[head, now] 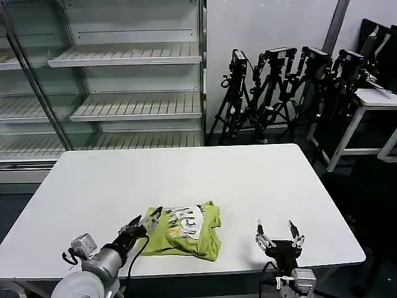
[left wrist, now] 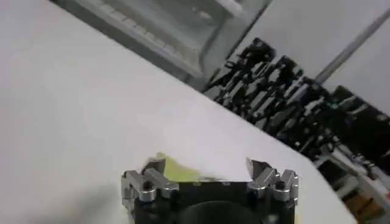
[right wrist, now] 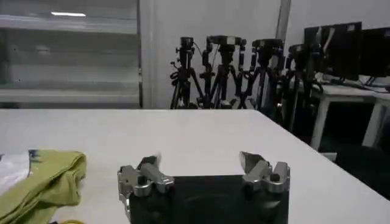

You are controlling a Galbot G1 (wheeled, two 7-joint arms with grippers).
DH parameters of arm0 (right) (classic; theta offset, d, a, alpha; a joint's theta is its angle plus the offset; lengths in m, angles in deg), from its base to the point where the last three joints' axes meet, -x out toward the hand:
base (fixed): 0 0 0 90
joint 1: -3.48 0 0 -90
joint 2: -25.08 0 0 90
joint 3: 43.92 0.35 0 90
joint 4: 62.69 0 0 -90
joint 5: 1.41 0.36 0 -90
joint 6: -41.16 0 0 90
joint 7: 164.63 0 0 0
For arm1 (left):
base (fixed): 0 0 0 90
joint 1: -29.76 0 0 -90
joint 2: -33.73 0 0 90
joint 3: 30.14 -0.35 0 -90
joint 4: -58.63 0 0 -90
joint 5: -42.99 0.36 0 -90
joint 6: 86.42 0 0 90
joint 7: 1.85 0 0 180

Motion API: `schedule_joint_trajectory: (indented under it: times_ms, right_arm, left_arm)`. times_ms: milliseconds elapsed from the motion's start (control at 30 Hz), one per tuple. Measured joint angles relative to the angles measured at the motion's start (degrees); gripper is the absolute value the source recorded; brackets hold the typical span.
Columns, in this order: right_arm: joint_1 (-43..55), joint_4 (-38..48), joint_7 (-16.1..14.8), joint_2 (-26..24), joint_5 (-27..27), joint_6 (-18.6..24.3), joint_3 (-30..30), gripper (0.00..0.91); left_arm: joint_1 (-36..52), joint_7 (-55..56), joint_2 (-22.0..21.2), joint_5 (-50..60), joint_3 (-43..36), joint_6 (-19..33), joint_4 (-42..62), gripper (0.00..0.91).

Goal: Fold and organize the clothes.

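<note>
The lime T-shirt (head: 184,230) lies bunched into a compact bundle near the front edge of the white table (head: 186,174), with a white printed patch showing on its upper side, so it does carry a print. Taking that bundle as the landmark: the left gripper (head: 149,220) sits just beside its left edge, jaws spread and pinching nothing, pointed toward the cloth. The right gripper (head: 280,238) hovers well apart on the bundle's right, close to the table's front edge, jaws likewise spread and empty.

Judging by the shirt's gathered shape, the folding looks largely done, and the step in hand seems to be a release or a final tidy. The next move probably calls for the left gripper either to nip the near edge and square the bundle, or to draw clear without dragging the thin fabric open.

Beyond the bundle the tabletop is bare. Behind it to the left stand glass-fronted shelves (head: 124,81); behind it to the right, a cluster of black tripods (head: 279,87) against the wall, and farther right a white desk (head: 372,99).
</note>
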Motion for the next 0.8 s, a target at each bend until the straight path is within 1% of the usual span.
schedule_joint_trajectory:
  times_ms: [400,800]
  right_arm:
    - [-1.72,-1.54,-0.66,0.55,-1.78,0.45,1.38,0.907]
    - [-4.3,-3.66,-0.62,1.3,-2.92,0.63,2.79,0.907]
  left_arm:
    - [0.51,-1.91,-0.3,2.57,0.43,-0.35,4.52,0.907]
    - [1.13,-4.3,-2.51,2.52,-0.81,-1.28,6.4,0.907]
